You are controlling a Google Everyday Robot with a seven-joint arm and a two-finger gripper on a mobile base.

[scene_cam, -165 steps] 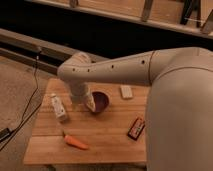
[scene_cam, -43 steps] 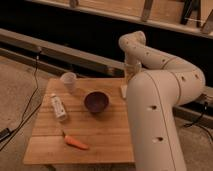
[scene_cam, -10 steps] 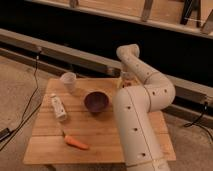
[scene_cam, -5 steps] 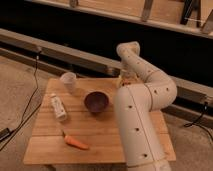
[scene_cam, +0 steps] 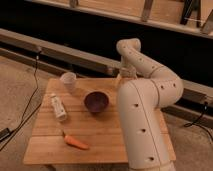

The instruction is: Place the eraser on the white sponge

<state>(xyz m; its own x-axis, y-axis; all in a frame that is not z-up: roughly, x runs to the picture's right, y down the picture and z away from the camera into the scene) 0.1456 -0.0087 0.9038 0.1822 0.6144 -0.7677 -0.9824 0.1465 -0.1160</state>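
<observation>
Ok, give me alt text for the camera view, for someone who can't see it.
A white robot arm bends over a wooden table, its pincer lowered at the far edge, right of a dark bowl. A white cup, white bottle and carrot lie left.

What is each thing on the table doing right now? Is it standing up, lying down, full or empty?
White cup: standing upright, opening up.
White bottle: lying on its side.
Dark bowl: right way up, looks empty.
Carrot: lying flat near the front edge.
Gripper: low over the table's far side, behind the arm.
Eraser and white sponge: hidden by the arm.
</observation>
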